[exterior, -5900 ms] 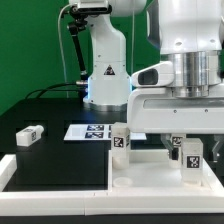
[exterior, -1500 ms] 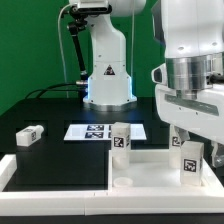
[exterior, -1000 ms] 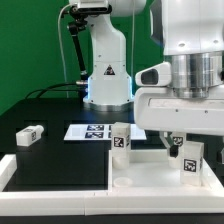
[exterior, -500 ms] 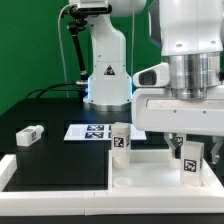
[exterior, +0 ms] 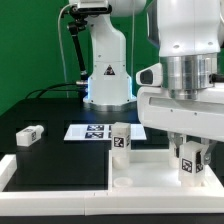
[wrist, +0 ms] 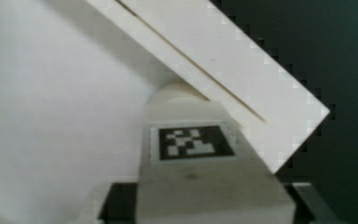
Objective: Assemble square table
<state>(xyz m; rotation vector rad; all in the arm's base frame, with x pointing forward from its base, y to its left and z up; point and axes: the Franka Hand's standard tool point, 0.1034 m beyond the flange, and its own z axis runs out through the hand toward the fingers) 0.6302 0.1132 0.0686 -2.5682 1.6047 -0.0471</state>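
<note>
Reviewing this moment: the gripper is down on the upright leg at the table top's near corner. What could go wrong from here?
1. The gripper seems shut on the tagged leg standing in the square top; a slack or off-centre grip could let it slip when turned.
2. A tilted leg might jam in its corner hole.
3. Another upright leg stands close by; a sideways move might topple it.

White square top (exterior: 150,170) lies flat with three tagged legs (exterior: 120,139) upright; another lies loose (exterior: 29,135).

the upright legs leave the square top's (exterior: 140,170) middle free.
</note>
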